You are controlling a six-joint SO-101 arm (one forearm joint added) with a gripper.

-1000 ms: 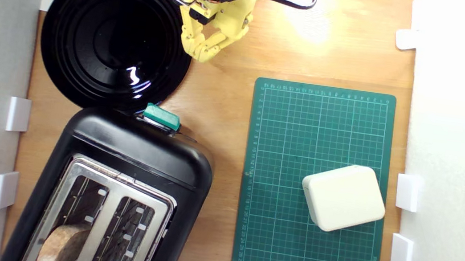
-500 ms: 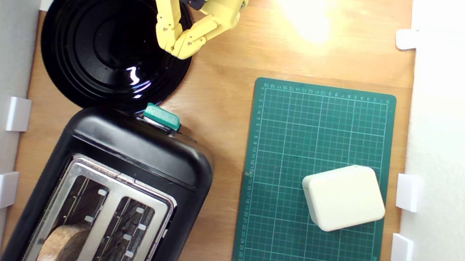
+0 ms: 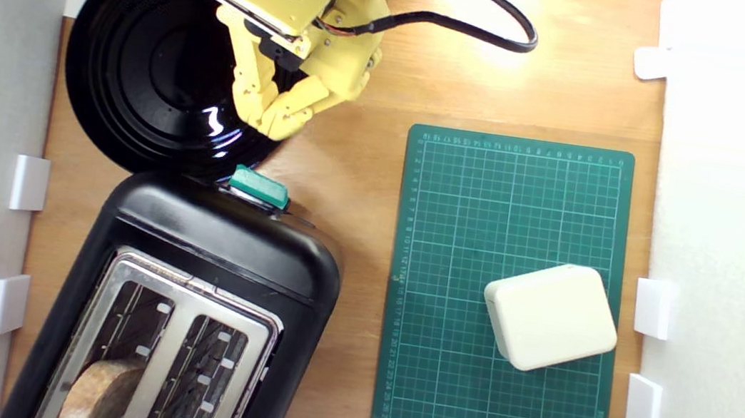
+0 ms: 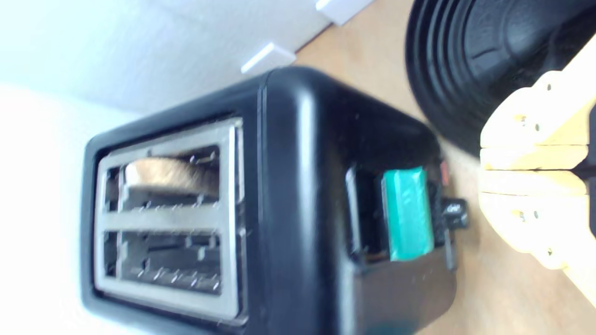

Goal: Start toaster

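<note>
While the glossy black two-slot toaster (image 3: 188, 300) sits unmoved at the exterior view's lower left, a browned slice in one slot and its teal-green lever tab (image 3: 259, 187) up, the yellow gripper (image 3: 267, 125) has swung from the round black ridged plate (image 3: 118, 60) toward that tab over the last second. It now hangs just short of the lever, over the plate's rim. Its fingers are pressed together, tips aimed at the lever, likely ready to push down.
</note>
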